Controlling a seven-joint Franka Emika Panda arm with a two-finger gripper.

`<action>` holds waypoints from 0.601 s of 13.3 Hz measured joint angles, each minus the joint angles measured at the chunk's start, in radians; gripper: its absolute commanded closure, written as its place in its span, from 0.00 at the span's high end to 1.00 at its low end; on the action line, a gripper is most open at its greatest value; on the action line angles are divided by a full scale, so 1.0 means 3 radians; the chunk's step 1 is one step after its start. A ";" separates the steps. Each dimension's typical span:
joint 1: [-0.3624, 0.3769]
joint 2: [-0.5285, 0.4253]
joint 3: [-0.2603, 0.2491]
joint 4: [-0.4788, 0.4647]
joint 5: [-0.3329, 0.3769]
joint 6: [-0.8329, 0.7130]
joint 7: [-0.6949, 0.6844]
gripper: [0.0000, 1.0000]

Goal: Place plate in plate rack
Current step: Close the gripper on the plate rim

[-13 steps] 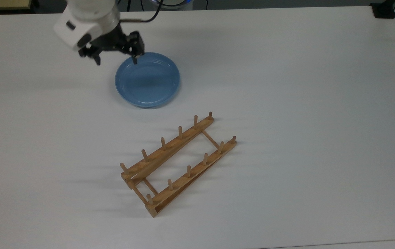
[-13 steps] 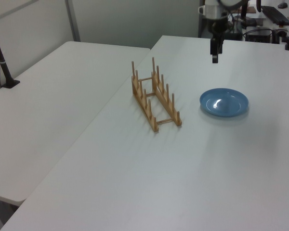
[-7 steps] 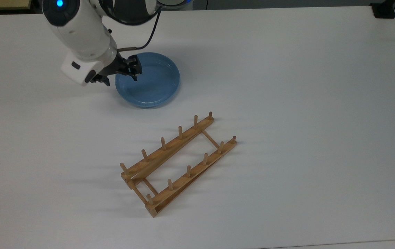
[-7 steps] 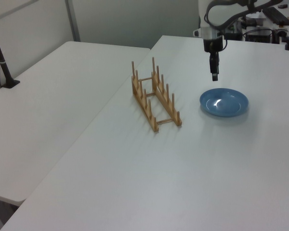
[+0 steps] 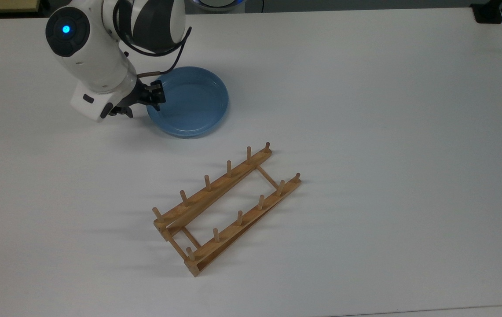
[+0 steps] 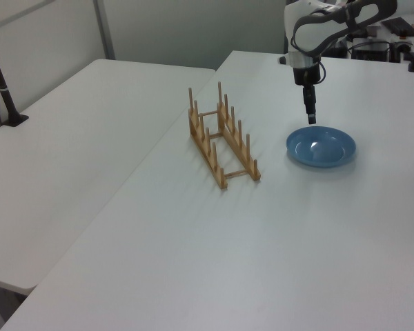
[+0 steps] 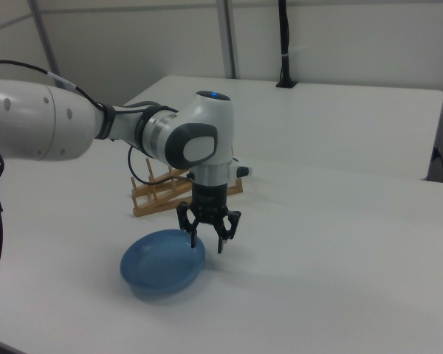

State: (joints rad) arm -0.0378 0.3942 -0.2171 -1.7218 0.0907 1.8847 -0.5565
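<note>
Two white tables (image 6: 193,227) stand edge to edge before pale partition walls, a black pole (image 6: 1,83) clamped on the farther one. On the nearer table lies one plate rack (image 5: 226,204), its long axis running diagonally from the top view's lower left to upper right, two rails each bearing six upright pegs, well apart from one light-blue plate (image 5: 191,103) lying flat, hollow upward. The single gripper (image 7: 207,242) hangs above the plate's rim at the top view's left, fingers (image 7: 223,244) spread and holding nothing, one over the plate, one outside the rim.
</note>
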 measured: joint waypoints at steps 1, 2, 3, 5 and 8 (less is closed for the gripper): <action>-0.0005 0.0017 -0.0007 -0.0011 0.0000 0.0040 -0.0031 0.54; -0.0002 0.0045 -0.0007 -0.0036 0.0000 0.0052 -0.0040 0.52; 0.0003 0.0067 -0.0006 -0.0051 0.0000 0.0058 -0.0046 0.50; 0.0012 0.0109 -0.0002 -0.0057 0.0000 0.0064 -0.0050 0.27; 0.0022 0.0132 0.0008 -0.0057 0.0000 0.0091 -0.0059 0.00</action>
State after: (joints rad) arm -0.0313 0.4338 -0.2146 -1.7387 0.0908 1.9121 -0.5741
